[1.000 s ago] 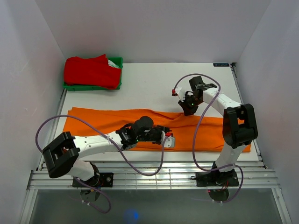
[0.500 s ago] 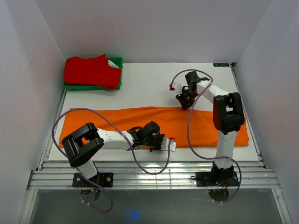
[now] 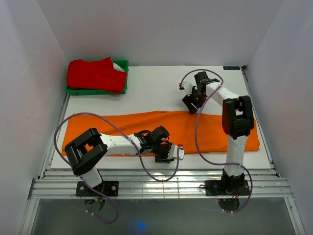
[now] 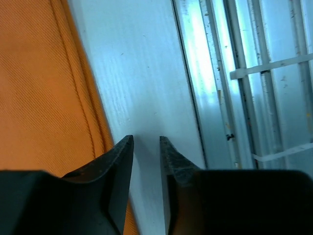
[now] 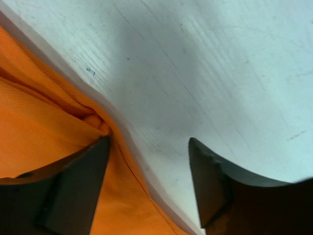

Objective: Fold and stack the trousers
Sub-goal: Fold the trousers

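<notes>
Across the middle of the white table [image 3: 156, 88] the orange trousers [image 3: 210, 129] lie spread flat in one long strip, running left to right. At their near edge, about halfway along, the left gripper [image 3: 171, 152] sits low over the tabletop. Seen from its wrist, its fingers [image 4: 117, 166] are drawn close with only a slim gap and nothing between them. One finger overlaps the hem, and the other is over bare white board beside the metal rails [image 4: 244, 73]. At the far edge the right gripper [image 3: 190, 104] hangs with its jaws spread wide, one finger at a bunched fold of the cloth, the other over bare table, gripping nothing. Back in the far left corner a green bin [image 3: 83, 91] holds a red garment [image 3: 95, 74].
</notes>
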`<state>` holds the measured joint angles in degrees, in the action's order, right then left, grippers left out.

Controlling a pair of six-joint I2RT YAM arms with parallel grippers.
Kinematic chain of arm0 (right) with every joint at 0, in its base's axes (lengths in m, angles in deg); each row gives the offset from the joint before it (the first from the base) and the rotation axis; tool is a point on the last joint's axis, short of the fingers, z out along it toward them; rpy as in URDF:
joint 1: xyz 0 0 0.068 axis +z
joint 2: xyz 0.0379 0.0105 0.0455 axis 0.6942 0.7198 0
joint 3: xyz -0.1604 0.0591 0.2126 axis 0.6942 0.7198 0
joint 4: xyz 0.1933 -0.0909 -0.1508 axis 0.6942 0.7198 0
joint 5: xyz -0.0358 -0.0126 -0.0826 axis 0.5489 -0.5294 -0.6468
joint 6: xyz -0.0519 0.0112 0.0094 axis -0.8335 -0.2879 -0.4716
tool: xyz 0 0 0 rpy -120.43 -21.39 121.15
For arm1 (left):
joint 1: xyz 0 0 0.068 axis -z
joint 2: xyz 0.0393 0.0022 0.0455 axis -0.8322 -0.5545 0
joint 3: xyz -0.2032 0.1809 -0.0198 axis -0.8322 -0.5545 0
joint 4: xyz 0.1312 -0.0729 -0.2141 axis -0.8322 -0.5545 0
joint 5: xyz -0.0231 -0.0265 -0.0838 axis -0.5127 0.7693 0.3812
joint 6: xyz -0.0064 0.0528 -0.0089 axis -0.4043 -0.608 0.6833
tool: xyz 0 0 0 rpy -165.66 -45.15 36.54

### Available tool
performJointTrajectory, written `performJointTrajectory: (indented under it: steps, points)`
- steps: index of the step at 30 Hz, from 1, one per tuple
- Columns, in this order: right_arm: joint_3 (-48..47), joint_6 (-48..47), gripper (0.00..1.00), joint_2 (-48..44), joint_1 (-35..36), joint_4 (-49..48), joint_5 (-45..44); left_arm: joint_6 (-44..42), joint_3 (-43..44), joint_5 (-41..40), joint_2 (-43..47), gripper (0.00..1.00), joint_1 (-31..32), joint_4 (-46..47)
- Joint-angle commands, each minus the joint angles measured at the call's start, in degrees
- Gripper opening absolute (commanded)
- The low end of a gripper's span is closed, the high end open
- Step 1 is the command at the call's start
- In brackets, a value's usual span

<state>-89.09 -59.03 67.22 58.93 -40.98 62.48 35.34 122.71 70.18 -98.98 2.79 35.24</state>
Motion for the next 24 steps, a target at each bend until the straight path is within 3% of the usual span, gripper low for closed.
performJointTrajectory:
  steps: [1,4,8,10,16,18,24]
  points:
    - [-1.4,-0.4,0.75,-7.8,-1.8,-1.7,0.5,7.0,5.4,4.4,5.2,0.41,0.3,-6.6]
    - [-2.7,-1.5,0.82,-13.4,-4.9,3.2,3.8,10.2,9.7,3.2,5.8,0.43,0.3,-8.6]
    - [-1.6,-5.5,0.82,-17.8,-10.8,12.5,5.2,17.9,14.0,3.0,4.7,0.43,-3.5,-11.4]
    - [2.0,-7.7,0.81,-19.7,-16.5,15.5,5.5,23.8,16.2,5.5,3.3,0.43,-9.9,-13.7]
    - [9.2,-12.6,0.71,-21.1,-29.7,20.4,9.4,31.3,19.2,7.7,2.2,0.46,-28.1,-17.7]
    - [13.8,-14.2,0.70,-21.4,-31.0,19.6,9.5,31.7,19.3,7.4,2.5,0.46,-34.4,-18.1]
    - [25.4,-14.8,0.66,-17.3,-33.4,9.1,1.7,30.8,19.5,3.3,-0.2,0.44,-44.0,-19.5]
